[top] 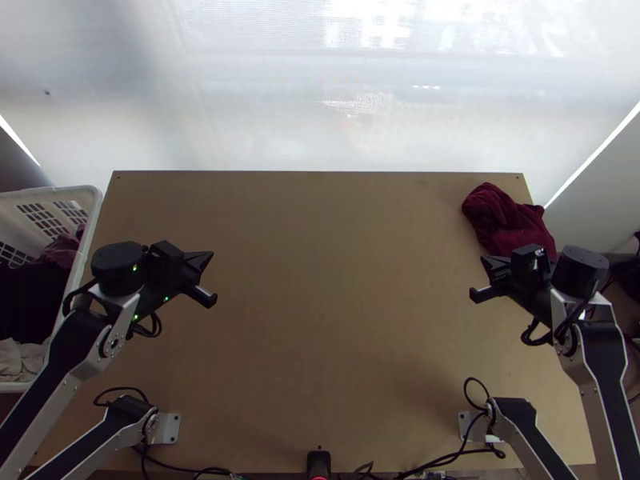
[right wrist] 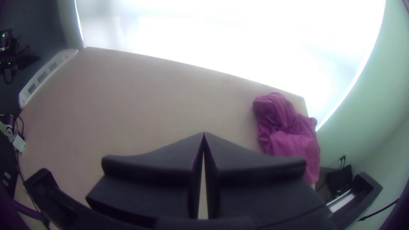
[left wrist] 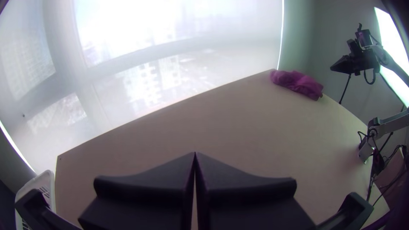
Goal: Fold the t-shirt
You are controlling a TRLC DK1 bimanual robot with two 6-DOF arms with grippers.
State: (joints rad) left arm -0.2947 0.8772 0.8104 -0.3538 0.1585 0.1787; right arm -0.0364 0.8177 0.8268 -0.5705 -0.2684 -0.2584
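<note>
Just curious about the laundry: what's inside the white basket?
The white basket holds dark cloth, purplish cloth and bunched pale cloth; whatever lies beneath them is covered.

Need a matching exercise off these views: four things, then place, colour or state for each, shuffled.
1. cloth
2. basket
3. left gripper
4. right gripper

A. shut, over the right side of the table
B. white, at the table's left edge
C. bunched by the far right corner
D. shut, over the table's left side

Pairs: 1-C, 2-B, 3-D, 4-A
</note>
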